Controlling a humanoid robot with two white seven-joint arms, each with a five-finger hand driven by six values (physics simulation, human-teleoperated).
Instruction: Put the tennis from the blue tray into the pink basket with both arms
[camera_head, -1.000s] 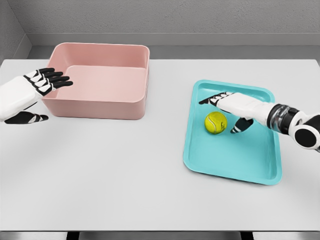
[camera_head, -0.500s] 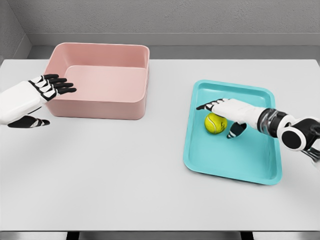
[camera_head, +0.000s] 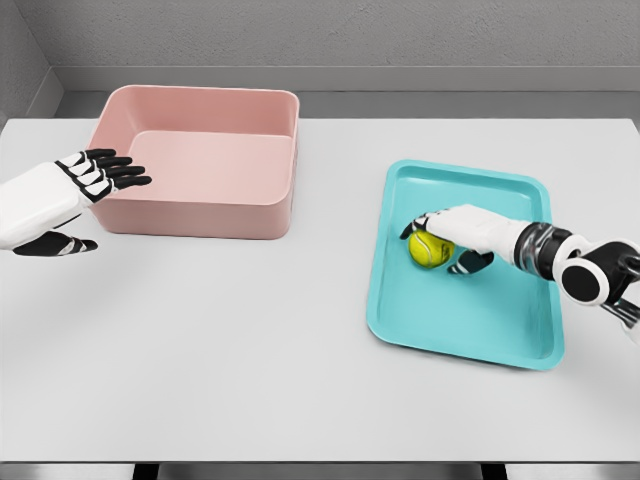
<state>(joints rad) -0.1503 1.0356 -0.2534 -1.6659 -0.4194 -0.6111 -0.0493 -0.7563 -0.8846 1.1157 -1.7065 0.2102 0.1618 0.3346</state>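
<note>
Now the right hand curls over the tennis ball in the blue tray at frame right — not gripping yet. Ball might roll away. Left hand waits open beside the pink basket.

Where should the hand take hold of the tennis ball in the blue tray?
Around its middle, coming from above: the tennis ball is round and lies free on the flat blue tray. The right hand is already draped over it, fingers curling down its far side.
</note>
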